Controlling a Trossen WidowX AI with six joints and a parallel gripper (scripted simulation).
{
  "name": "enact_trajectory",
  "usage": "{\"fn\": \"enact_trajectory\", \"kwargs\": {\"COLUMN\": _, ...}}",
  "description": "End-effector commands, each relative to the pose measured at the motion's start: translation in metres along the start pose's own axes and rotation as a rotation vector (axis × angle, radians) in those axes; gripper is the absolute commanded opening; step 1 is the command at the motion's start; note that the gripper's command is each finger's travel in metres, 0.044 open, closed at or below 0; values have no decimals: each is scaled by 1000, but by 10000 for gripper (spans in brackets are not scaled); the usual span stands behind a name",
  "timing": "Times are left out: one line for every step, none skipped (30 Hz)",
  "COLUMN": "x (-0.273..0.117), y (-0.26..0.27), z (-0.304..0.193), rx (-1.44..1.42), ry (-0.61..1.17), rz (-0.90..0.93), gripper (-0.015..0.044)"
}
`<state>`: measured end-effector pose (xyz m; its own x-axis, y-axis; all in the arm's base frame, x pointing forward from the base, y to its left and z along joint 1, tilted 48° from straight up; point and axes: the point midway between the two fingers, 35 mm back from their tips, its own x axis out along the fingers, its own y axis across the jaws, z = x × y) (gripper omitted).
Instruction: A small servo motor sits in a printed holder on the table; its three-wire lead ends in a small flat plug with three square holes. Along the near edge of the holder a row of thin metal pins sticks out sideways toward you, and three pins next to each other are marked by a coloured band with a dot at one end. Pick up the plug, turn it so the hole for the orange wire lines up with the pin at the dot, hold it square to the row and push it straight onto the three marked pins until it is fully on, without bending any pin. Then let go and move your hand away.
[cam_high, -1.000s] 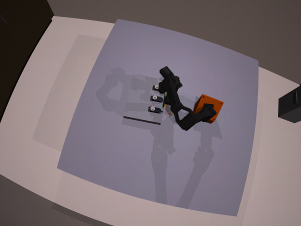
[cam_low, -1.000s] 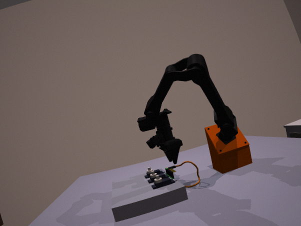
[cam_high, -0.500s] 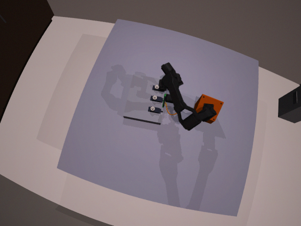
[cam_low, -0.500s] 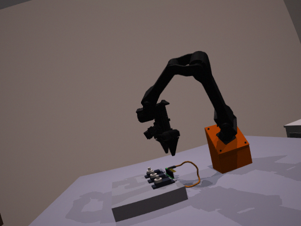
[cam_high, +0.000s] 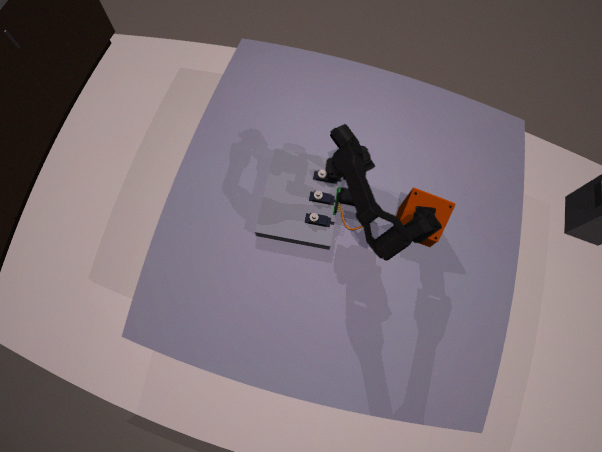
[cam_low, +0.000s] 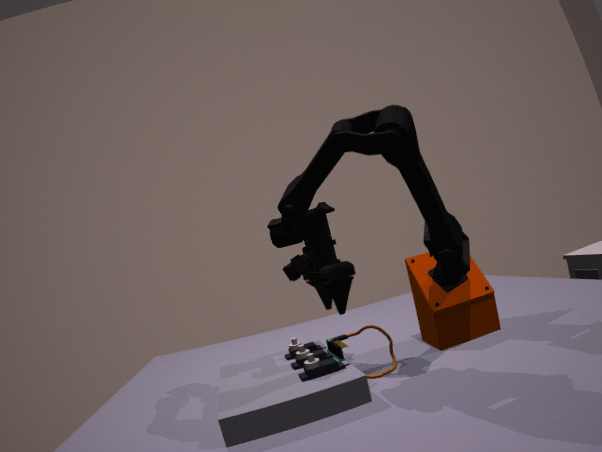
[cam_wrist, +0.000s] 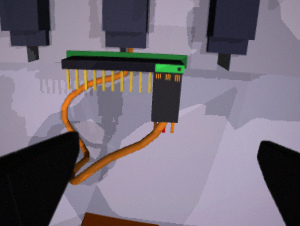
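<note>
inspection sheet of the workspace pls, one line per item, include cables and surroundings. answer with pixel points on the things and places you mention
surface: blue-grey mat (cam_high: 225, 310) on a pale table (cam_high: 60, 260); shadows fall across it
job's things: small black rectangular plug (cam_wrist: 166, 100) at the green-band end of the row of thin yellow metal pins (cam_wrist: 104, 81); full seating cannot be confirmed; three dark blue box-shaped servos with white round hubs on a grey block-shaped holder (cam_high: 285, 220) (cam_low: 295, 410)
clutter: nothing seen
gripper: black two-finger gripper (cam_low: 335, 311) (cam_wrist: 170, 145) open, nothing between its fingers, above the plug
cables: orange servo lead (cam_low: 392, 350) (cam_wrist: 112, 156) loops from the plug, no knot seen
surroundings: orange box-shaped arm base (cam_high: 444, 204) (cam_low: 480, 322); plain brown wall (cam_low: 150, 175)
</note>
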<state>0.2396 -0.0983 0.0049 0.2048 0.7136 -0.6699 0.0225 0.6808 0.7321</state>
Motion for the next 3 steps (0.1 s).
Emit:
{"fn": "enact_trajectory", "kwargs": {"x": -1, "y": -1, "z": 0, "rx": -3, "ry": -1, "rz": -3, "gripper": 440}}
{"fn": "enact_trajectory", "kwargs": {"x": -1, "y": -1, "z": 0, "rx": -3, "ry": -1, "rz": -3, "gripper": 440}}
{"fn": "enact_trajectory", "kwargs": {"x": -1, "y": -1, "z": 0, "rx": -3, "ry": -1, "rz": -3, "gripper": 440}}
